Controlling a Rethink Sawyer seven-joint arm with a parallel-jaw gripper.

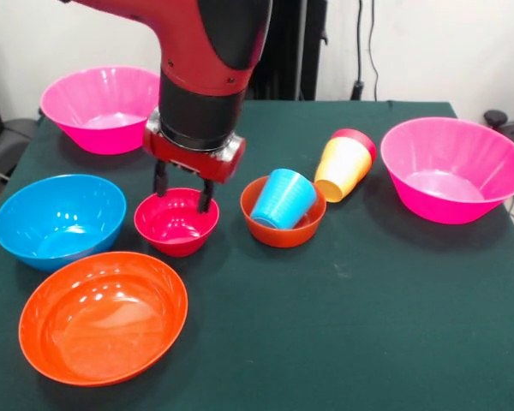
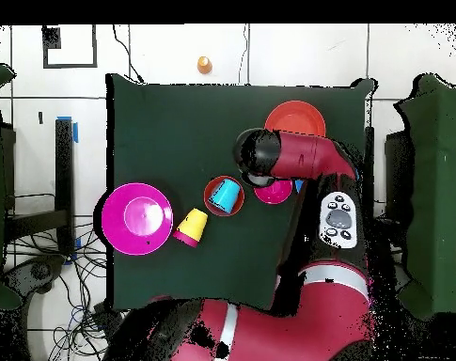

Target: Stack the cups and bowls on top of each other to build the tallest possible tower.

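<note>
I see the glossy plastic pieces spread over the dark green bench (image 1: 343,308). The small crimson bowl (image 1: 176,223) sits upright near the middle, and my end effector (image 1: 182,190) hovers above it with its dark fingers spread, nothing pinched. Just right of it the small orange bowl (image 1: 283,221) holds the ridged blue cup (image 1: 283,199), tilted on its side. Further right the yellow cup (image 1: 342,168) lies tipped over, with the red cup (image 1: 357,137) nested inside it. The medium blue bowl (image 1: 58,220), wide shallow orange bowl (image 1: 103,317) and both large pink bowls, far left (image 1: 103,108) and right (image 1: 454,168), are empty.
</note>
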